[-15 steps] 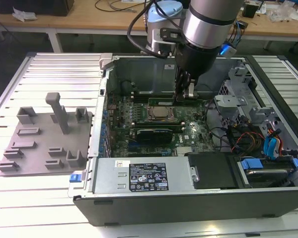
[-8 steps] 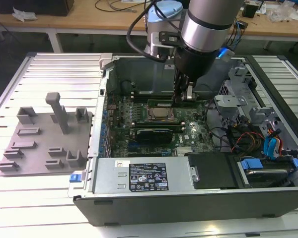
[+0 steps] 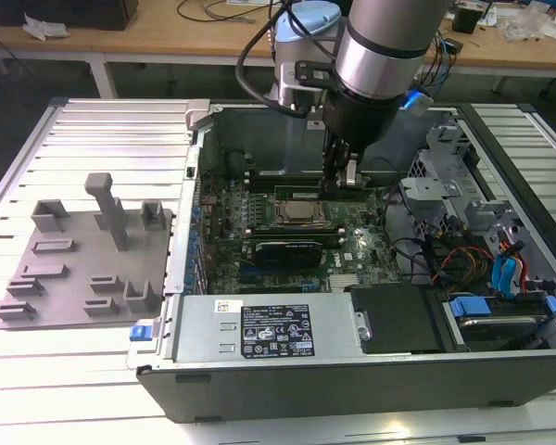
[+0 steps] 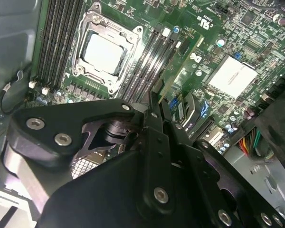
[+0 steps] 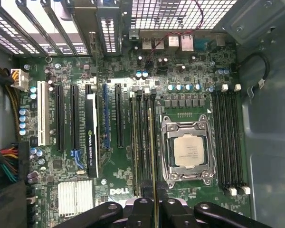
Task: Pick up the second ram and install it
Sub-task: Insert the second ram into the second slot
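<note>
Holding: hand (image 5: 155, 203) clenched on ram (image 5: 155, 142), edge-on over the slots (image 5: 138, 142) beside the socket (image 5: 187, 149). You should keep it parallel to one slot and press evenly, so both ends seat together.

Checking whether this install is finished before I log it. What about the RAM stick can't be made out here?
- Whether the second ram is fully seated: the first wrist view shows it edge-on, hiding its contact edge.
- Its near end in the first wrist view: out of the picture at the bottom.
- The held part of the stick in the exterior view: behind the fingers.
</note>
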`<action>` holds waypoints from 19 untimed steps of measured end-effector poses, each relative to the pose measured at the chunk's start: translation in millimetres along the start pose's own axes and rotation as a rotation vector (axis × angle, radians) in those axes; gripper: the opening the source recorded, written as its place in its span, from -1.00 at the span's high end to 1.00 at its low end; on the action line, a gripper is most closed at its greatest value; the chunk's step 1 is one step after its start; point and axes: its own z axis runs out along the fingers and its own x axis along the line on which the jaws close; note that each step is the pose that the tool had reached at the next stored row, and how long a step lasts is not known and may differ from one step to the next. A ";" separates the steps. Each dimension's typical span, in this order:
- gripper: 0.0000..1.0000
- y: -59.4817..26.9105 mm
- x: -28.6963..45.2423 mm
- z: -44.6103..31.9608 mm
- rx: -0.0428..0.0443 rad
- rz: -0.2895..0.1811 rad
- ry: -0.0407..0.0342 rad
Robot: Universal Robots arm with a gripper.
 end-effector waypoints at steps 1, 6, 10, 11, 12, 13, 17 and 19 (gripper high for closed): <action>0.77 0.2 0.0 0.2 -0.0005 -0.001 -0.0093; 0.77 2.4 0.8 3.8 -0.0028 -0.004 -0.0509; 0.77 4.9 1.3 8.6 -0.0026 -0.004 -0.0482; 0.77 5.4 1.4 8.9 -0.0026 -0.004 -0.0467; 0.77 6.3 1.5 9.4 -0.0025 -0.004 -0.0462; 0.77 7.9 1.7 10.7 -0.0024 -0.004 -0.0464; 0.77 9.8 2.2 15.2 -0.0025 -0.004 -0.0463; 0.77 11.0 2.6 18.4 -0.0025 -0.004 -0.0462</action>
